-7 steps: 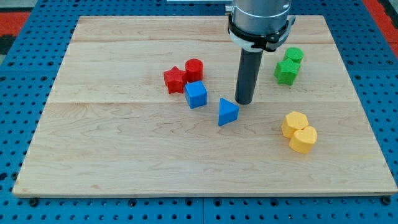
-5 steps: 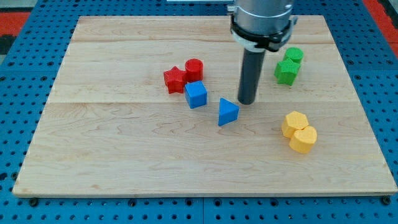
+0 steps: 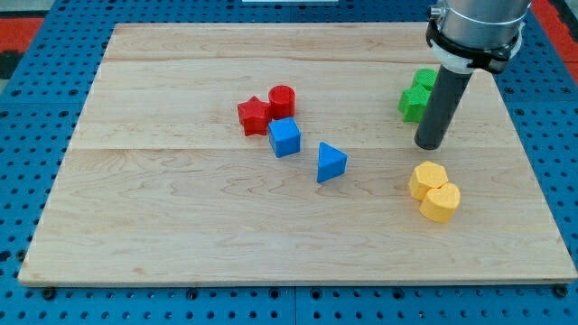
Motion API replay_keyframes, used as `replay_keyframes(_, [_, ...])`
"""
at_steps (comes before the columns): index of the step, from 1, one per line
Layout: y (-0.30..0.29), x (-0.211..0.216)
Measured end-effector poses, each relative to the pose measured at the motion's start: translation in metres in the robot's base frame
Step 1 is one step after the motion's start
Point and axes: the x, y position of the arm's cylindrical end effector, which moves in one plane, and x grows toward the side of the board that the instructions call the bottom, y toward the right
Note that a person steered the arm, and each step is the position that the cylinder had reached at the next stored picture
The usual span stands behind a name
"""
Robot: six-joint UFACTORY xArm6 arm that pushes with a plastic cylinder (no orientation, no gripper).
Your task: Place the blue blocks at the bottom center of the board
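A blue cube (image 3: pixel 284 138) sits near the board's middle, touching the red blocks above it. A blue triangular block (image 3: pixel 330 162) lies just to its lower right, apart from it. My tip (image 3: pixel 429 145) is well to the right of both blue blocks, between the green blocks above and the yellow blocks below. It touches no block.
A red star block (image 3: pixel 254 115) and a red cylinder (image 3: pixel 282 98) sit above the blue cube. Two green blocks (image 3: pixel 416 96) stand at the upper right, partly behind the rod. Two yellow blocks (image 3: pixel 434 191) lie at the right. The wooden board (image 3: pixel 181 217) lies on blue pegboard.
My tip has moved right, from just above the blue triangular block to beside the green blocks. No block has moved.
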Motion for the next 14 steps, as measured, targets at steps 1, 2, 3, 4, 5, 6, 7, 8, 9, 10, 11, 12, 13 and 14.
replay_keyframes(1, [0.000,-0.002])
replay_keyframes(2, [0.000,-0.003])
replay_keyframes(3, [0.000,-0.006])
replay_keyframes(4, [0.000,-0.006])
replay_keyframes(5, [0.000,-0.007])
replay_keyframes(6, [0.000,-0.007])
replay_keyframes(7, [0.000,-0.011])
replay_keyframes(8, [0.000,-0.012])
replay_keyframes(9, [0.000,-0.014])
replay_keyframes(10, [0.000,-0.015])
replay_keyframes(11, [0.000,-0.018])
replay_keyframes(12, [-0.005,-0.018])
replay_keyframes(13, [-0.005,-0.019])
replay_keyframes(14, [-0.011,-0.019])
